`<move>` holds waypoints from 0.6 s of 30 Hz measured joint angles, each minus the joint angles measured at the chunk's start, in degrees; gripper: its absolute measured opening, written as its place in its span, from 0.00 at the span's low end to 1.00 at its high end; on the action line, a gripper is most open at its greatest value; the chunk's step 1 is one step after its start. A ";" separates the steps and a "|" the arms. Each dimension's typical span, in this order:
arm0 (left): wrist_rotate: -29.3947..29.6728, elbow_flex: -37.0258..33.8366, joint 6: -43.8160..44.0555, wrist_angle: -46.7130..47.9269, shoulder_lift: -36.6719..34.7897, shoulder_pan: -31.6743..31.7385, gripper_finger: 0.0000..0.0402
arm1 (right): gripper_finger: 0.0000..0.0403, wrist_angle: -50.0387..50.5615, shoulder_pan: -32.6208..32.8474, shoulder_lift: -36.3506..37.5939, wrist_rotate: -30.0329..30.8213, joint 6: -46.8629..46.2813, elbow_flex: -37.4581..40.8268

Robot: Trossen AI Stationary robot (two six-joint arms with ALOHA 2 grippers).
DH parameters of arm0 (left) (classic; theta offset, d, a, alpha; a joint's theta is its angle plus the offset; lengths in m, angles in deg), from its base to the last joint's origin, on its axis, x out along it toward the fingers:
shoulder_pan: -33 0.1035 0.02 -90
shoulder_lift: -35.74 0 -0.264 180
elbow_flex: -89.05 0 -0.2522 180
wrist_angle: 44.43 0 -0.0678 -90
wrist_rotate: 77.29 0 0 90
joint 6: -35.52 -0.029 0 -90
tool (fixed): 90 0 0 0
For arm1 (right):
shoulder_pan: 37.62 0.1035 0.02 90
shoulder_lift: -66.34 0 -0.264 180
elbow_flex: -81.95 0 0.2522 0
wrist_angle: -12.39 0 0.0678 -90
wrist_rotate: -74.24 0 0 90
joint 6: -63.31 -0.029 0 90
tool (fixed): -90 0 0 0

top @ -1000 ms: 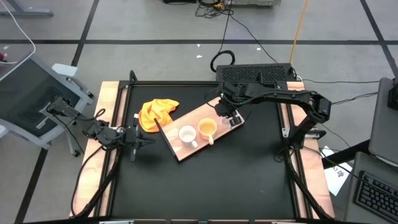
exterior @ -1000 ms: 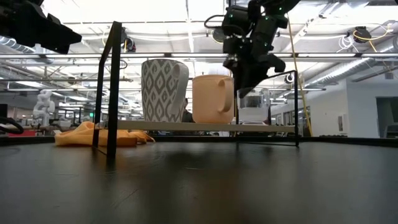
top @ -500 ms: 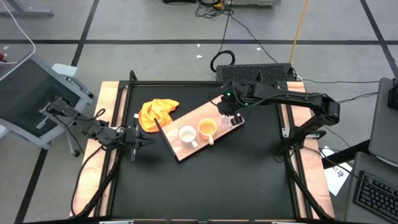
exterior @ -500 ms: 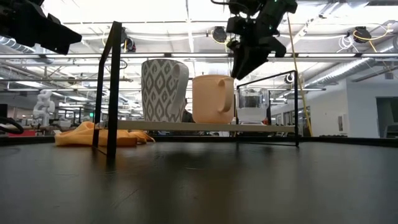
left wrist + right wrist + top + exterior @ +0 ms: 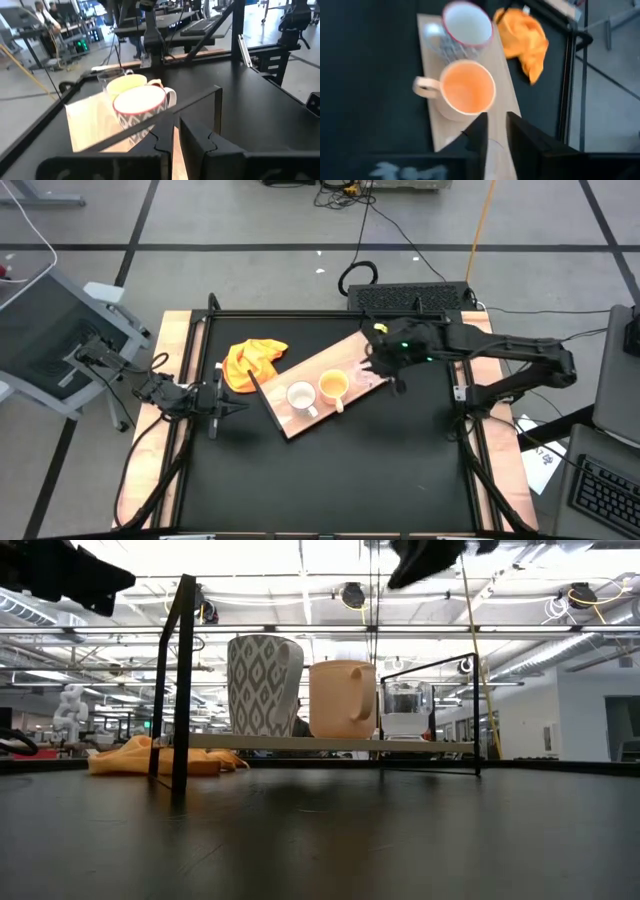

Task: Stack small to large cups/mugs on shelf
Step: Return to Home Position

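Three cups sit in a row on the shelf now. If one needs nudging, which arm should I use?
Right. The right gripper hovers above the clear glass cup at the shelf's end, beside the yellow-orange mug. The left gripper waits at the table's left edge, beyond the white mug.

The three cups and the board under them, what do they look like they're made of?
The white mug looks like glazed ceramic: opaque, with a printed grey pattern. The yellow-orange mug seems matte ceramic, thick-walled. The glass cup is clear, probably glass: the room shows through it. The shelf looks like light unfinished wood, with visible grain.
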 joint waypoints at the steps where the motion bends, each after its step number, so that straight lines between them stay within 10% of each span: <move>1: 0.02 0.00 -0.89 -0.18 0.00 0.02 0.08 | 0.14 0.22 0.88 1.15 0.01 -0.80 0.00; 18: 8.75 4.38 -9.17 2.92 -2.38 -1.15 0.00 | 0.00 0.90 7.60 19.88 0.20 -10.41 9.17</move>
